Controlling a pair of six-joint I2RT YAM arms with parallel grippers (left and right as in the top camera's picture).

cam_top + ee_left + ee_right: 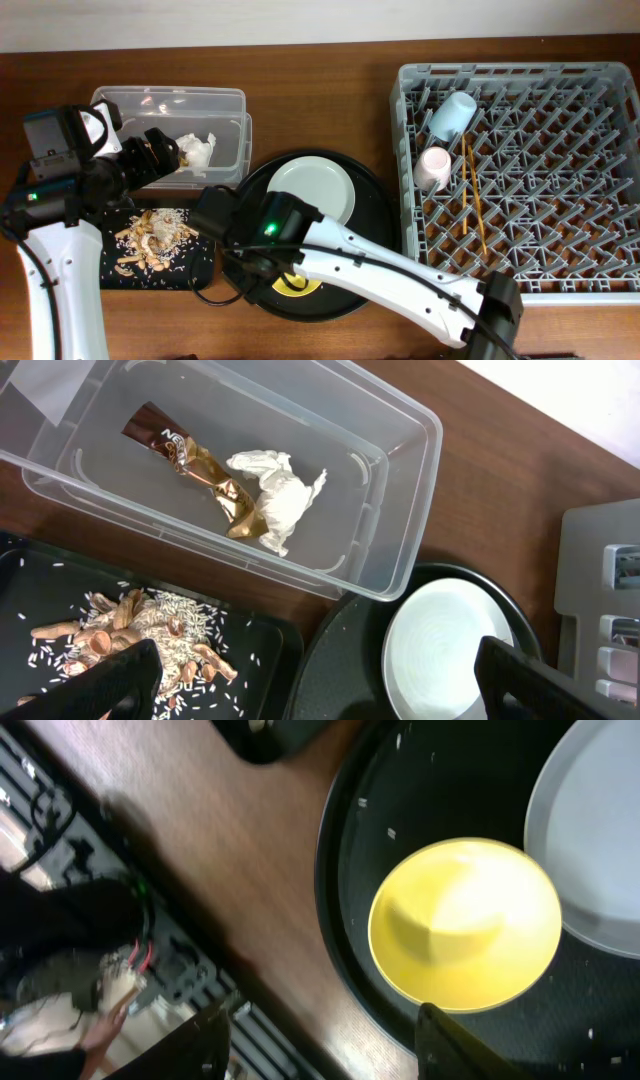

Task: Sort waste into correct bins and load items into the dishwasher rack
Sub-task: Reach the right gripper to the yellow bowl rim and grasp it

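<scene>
Over on the left of the surface (330, 90) the waste looks sorted, as far as we can judge. The snack wrapper (195, 460) and tissue (275, 495) lie touching in the clear tub (400, 545). The wrapper's long axis runs on a diagonal across the tub floor. The food scraps (140, 630) sit heaped in the shallow black tray (30, 570), just beside the tub.

Our left pincer (315, 660) hangs above the front edge of the clear tub. It's spread wide with nothing in it, so we'd guess its bin work is done.

The right pincer (325, 1030) is only partly open and empty. It hovers at the near edge of the yellow bowl (465, 920), which sits mouth-up on the round tray just beside the grey plate (312, 190). That lineup reads to us like a rim grab coming.

Over in the rack (408, 150), the light-blue cup (452, 113) and pink cup (433, 168) lean among the pegs. We can't tell which way their mouths face. The chopsticks (472, 195) lie beside them, long axis running front to back, slightly slanted.
</scene>
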